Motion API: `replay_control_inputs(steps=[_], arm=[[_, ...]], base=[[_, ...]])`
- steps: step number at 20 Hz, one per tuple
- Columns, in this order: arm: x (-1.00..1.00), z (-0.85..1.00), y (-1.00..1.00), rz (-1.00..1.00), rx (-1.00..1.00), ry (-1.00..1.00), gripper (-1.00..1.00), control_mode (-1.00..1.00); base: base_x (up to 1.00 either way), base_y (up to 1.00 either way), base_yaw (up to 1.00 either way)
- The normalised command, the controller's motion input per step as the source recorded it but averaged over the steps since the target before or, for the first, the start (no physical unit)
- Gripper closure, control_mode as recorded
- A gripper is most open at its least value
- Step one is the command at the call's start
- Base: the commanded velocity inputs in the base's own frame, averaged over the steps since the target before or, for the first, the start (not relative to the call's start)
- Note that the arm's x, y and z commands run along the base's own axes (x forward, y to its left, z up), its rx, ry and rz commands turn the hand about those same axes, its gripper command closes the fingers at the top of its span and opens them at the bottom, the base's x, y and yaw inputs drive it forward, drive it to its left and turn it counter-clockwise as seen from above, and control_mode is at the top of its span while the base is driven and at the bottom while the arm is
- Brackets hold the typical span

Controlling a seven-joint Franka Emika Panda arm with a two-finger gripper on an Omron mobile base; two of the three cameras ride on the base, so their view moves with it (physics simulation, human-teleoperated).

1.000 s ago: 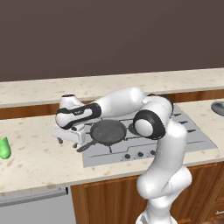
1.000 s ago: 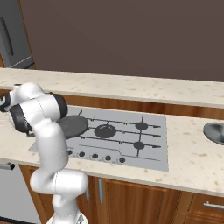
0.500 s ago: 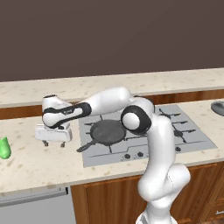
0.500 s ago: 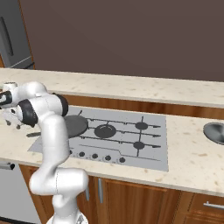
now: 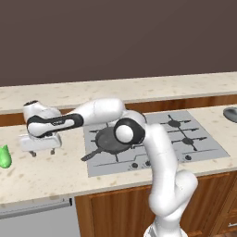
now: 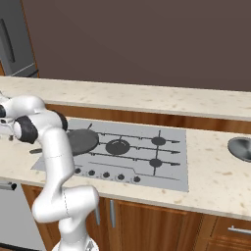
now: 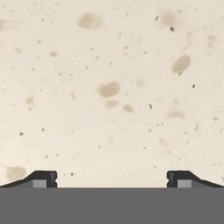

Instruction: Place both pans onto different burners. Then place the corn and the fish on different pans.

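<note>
From my station I read the gripper [image 5: 41, 152] as spread wide with nothing between its fingers, pointing down over bare speckled counter [image 5: 55, 171] at about 9 o'clock from the hob [image 5: 152, 143]; the hand camera gives me only countertop between the two fingertips [image 7: 41, 178], so nothing is in reach of a grasp yet. Just beyond it toward 9 o'clock, near the left edge of the left base view, sits the corn [image 5: 4, 156], a small bright green piece lying on the counter, apart from the fingers. At 3 o'clock from the gripper, the black skillet [image 5: 110, 140] rests on the left burner of the hob with its handle pointing out toward the front left, so I judge one pan placed. Farther off, the middle burner [image 6: 118, 146] and the right-hand burners [image 6: 158, 141] are bare. Well away at 3 o'clock, on the counter past the hob, I see the silver-grey pan [image 6: 241, 148], not yet on any burner. I can't make out the fish anywhere. My judgement: one of four placements is done; the second pan, the corn and the fish remain, and the arm looks set to go for the corn.
</note>
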Motion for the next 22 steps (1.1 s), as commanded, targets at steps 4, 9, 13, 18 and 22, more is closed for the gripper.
replay_control_inputs(steps=[4, 9, 13, 18, 22], arm=[[0.0, 0.02, 0.31, 0.15, 0.0, -0.13, -1.0, -1.0], [0.0, 0.0, 0.18, 0.1, 0.07, -0.14, -1.0, -1.0], [0.05, 0.0, 0.0, 0.04, 0.18, -0.13, -1.0, -1.0], [0.07, 0.0, 0.0, 0.03, 0.18, -0.1, -1.0, -1.0], [0.05, 0.0, 0.08, 0.01, 0.18, -0.05, -1.0, -1.0]], base=[[0.0, 0.0, 0.0], [0.0, 0.0, 0.0], [0.0, 0.0, 0.0], [0.0, 0.0, 0.0], [0.0, 0.0, 0.0]])
